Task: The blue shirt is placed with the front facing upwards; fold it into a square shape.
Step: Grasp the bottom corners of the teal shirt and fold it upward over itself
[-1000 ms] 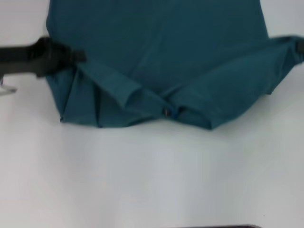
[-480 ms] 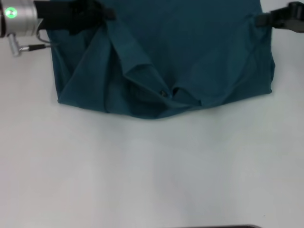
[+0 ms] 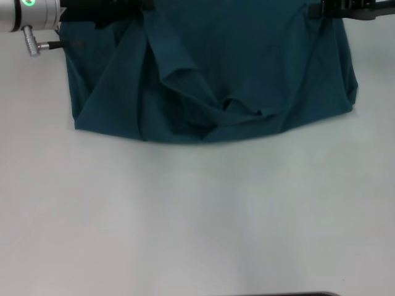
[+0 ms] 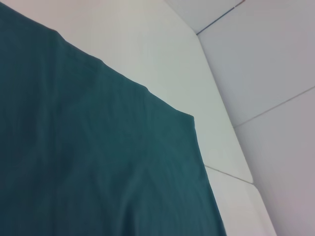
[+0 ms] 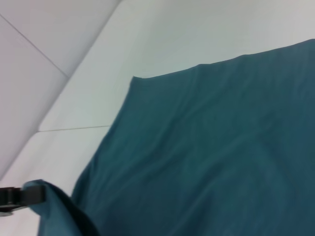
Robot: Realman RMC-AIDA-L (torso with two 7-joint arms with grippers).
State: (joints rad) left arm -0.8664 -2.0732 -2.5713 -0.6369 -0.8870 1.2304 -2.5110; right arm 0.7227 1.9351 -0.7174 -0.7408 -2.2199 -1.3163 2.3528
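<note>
The dark teal-blue cotton shirt lies on the white table toward twelve o'clock, its near folded edge sagging, seemingly because both upper corners are being carried away for a fold. At eleven o'clock the left gripper and at one o'clock the right gripper each appear clenched on cloth. The shirt's far part is cut off; no lettering shows.

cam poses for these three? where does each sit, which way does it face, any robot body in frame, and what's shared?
Head: on the head, facing forward and down at the blue shirt on the white table; left pincer and right pincer at the top edge.
Left wrist: over the shirt toward table edge and floor; no body.
Right wrist: likewise; the other arm's pincer shows.
Shared: shirt, table.
</note>
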